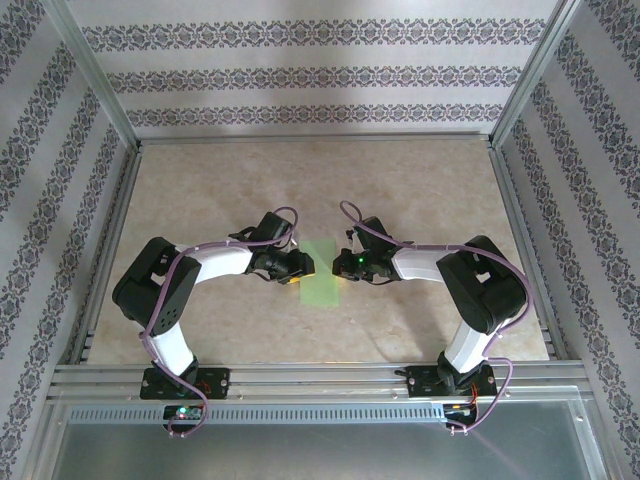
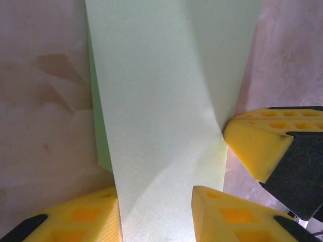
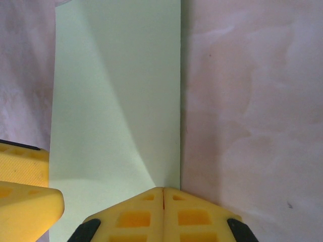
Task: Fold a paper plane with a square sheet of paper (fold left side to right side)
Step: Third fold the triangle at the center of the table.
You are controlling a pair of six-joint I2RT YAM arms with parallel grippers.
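Paper lies mid-table, directly between the two pincers, and looks folded into a narrow strip. In the left wrist view a darker green under-layer peeks out past the left pincer's left finger, so the edges are not quite flush. Left pincer is part open, left finger at the strip's left edge and right finger over the strip, which runs away ahead of it; can't tell if it presses down or just hovers. Right pincer is closed, tips together, touching the strip's edge just ahead of its tips, with a slight dimple in the sheet there; can't tell if any paper is nipped between the tips. Step, as I judge it: setting the left-over-right fold. To do it well, use the closed right pincer as an anchor at that edge, and square the top layer over the peeking under-layer before firming the crease. Run the left pincer along the fold line low and light, since thin paper drags or buckles easily. Risk: any sideways push from either pincer skews the fold.
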